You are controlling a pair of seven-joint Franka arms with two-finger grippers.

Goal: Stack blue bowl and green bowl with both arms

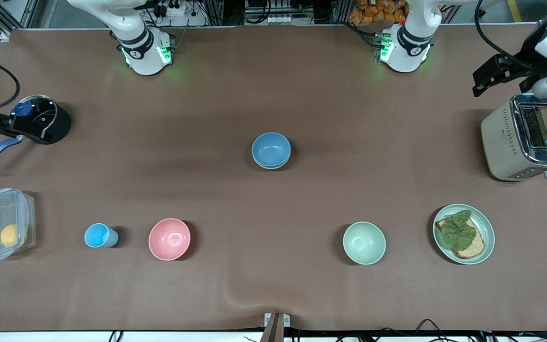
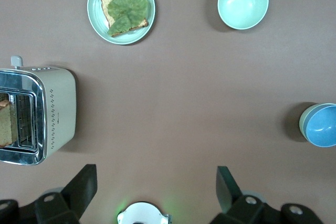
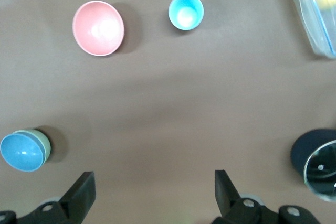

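Note:
The blue bowl (image 1: 271,148) stands mid-table, nested inside a green bowl (image 1: 269,166) whose rim alone shows under it. The pair also shows in the left wrist view, blue bowl (image 2: 323,126) in green bowl (image 2: 303,121), and in the right wrist view, blue bowl (image 3: 20,152) in green bowl (image 3: 46,141). A second, look-alike green bowl (image 1: 364,242) (image 2: 243,2) stands alone, nearer the front camera, toward the left arm's end. My left gripper (image 2: 156,179) is open and empty, high over the toaster's end of the table. My right gripper (image 3: 153,182) is open and empty, high beside the black pot.
A pink bowl (image 1: 169,239) and a light-blue cup (image 1: 98,235) stand toward the right arm's end, with a clear lidded box (image 1: 2,223) and a black pot (image 1: 41,118). A toaster (image 1: 525,137) and a green plate (image 1: 488,232) with toast stand at the left arm's end.

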